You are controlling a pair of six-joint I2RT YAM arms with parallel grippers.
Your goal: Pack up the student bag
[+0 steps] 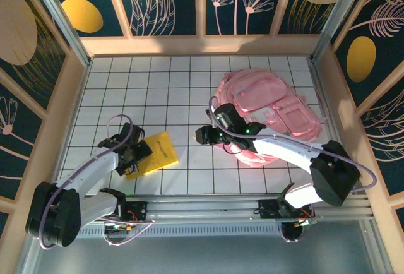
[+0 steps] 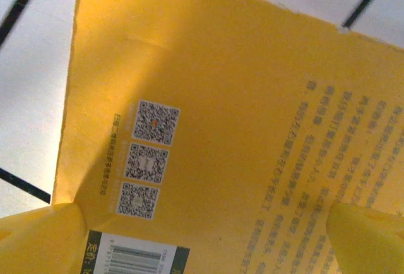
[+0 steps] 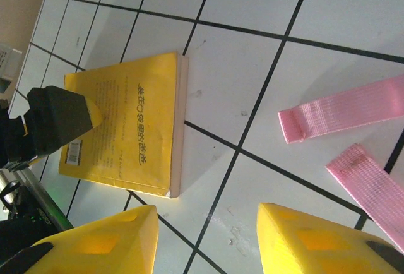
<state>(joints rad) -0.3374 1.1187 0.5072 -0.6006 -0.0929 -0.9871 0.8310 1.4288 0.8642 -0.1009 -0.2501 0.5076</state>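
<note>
Bag: the pink bag [image 1: 271,107] lies flat on the right half of the counter [image 1: 164,84], towards the far side, pockets facing up.
Bag axis: its long axis runs on a slant, from far-left to near-right (which end is the top I cannot tell from here).
Bag edges: the right side comes close to the right wall [image 1: 325,97]. The near-left edge is partly hidden under the right arm.
Straps: two pink straps [image 3: 344,113] lie flat on the tiles beside each other, apart and not crossing, ahead of the right pincer and to one side.
Book: a yellow book [image 1: 158,151] lies flat on the near-left tiles, well apart from the bag. Its back cover [image 2: 240,97] faces up, with printed codes and a barcode.
Left pincer: the left pincer [image 1: 134,154] is down over the near-left part of the book with jaws spread wide. The wrist view shows its yellow fingers [image 2: 363,236] far apart over the cover, gripping nothing.
Right pincer: the right pincer [image 1: 201,135] sits just off the bag's left edge and points left towards the book [image 3: 132,122]. Its jaws stand partly apart, with bare tile in the gap and nothing held [image 3: 208,223].
Open room: there is a strip of bare tiles between book and bag, and a wide bare stretch across the far-left of the counter.
Tight spots: the narrow gap between bag and right wall, and the near edge where both arm bases sit.
</note>
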